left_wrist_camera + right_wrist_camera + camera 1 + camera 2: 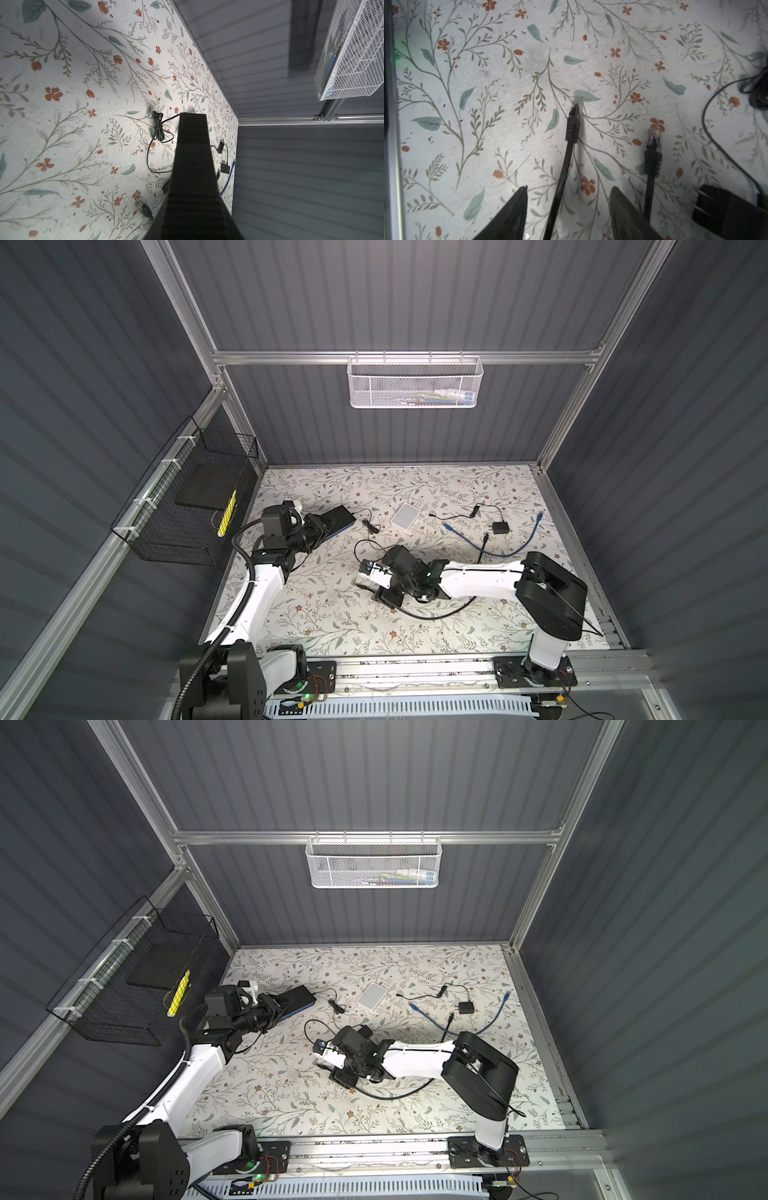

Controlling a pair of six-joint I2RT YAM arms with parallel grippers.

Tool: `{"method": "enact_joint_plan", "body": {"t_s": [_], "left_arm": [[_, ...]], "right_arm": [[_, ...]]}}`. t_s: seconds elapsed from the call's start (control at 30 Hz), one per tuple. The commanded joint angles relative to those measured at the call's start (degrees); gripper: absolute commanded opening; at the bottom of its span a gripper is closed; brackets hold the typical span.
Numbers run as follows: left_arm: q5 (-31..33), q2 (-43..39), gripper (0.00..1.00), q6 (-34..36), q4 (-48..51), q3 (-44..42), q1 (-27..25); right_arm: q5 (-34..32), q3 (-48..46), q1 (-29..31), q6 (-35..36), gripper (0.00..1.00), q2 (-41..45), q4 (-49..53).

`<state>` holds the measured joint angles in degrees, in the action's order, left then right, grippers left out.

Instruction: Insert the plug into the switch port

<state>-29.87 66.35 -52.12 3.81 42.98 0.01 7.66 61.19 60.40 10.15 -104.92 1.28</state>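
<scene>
Grey ribbed walls [395,294], floral tabletop [332,626]

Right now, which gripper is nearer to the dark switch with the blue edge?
Left. The left gripper is shut on one end of the switch. The right gripper is apart from it, nearer the middle in both top views, open over a black cable.

Honestly, the switch [341,515] ports are too small to make out in both top views, and its near-left end is buried under the left gripper [322,526]. In the left wrist view a dark blurry wedge [193,176] covers part of the blue cable [233,167]. The right gripper [569,188] fingers and the black cable [566,158] run off the frame edge. The white basket [374,385] contents are unreadable.
</scene>
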Motion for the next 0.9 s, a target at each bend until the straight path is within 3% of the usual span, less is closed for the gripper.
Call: {"method": "enact_joint_plan", "body": {"t_s": [0.0,0.4,0.87], "left_arm": [[-1.4,-1.7,0.00,0.9,-0.6,0.2,0.4],[-2.0,-1.2,0.00,1.1,-1.4,-0.8,0.3],[-2.2,-1.5,0.00,1.3,-0.7,0.3,0.3]], "right_arm": [[1.9,2.8,-1.1,1.9,0.64,-2.9,-0.6],[3.3,8.9,-1.6,4.2,0.62,-9.2,0.1],[3.3,9.8,-1.7,4.4,0.49,-11.5,-1.4]]}}
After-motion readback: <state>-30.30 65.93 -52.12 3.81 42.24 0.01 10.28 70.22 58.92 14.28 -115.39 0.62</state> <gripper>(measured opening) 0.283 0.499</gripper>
